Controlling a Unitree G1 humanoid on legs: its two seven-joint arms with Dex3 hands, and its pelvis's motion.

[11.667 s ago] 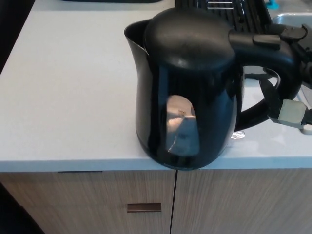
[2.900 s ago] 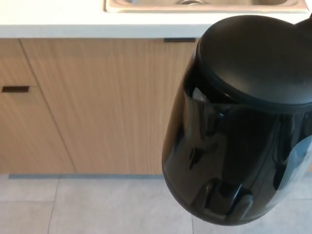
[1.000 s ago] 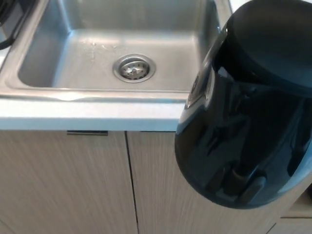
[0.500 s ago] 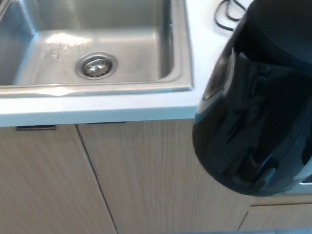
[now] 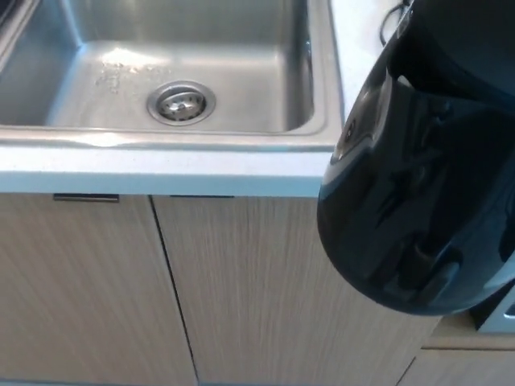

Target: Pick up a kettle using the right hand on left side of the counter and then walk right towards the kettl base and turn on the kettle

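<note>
The glossy black kettle fills the right side of the head view, tilted and hanging in the air in front of the counter's front edge. Its rounded bottom faces me and its top runs out of the picture at the upper right. Neither hand shows; whatever holds the kettle is hidden behind it or out of frame. No kettle base is visible.
A steel sink with a round drain is set in the light counter at upper left. A black cord lies on the counter by the kettle's top. Wood-grain cabinet doors run below.
The whole picture has shifted, so the camera moved: the sink now sits slightly further right and higher than half a second ago. The kettle keeps its place at the right.
</note>
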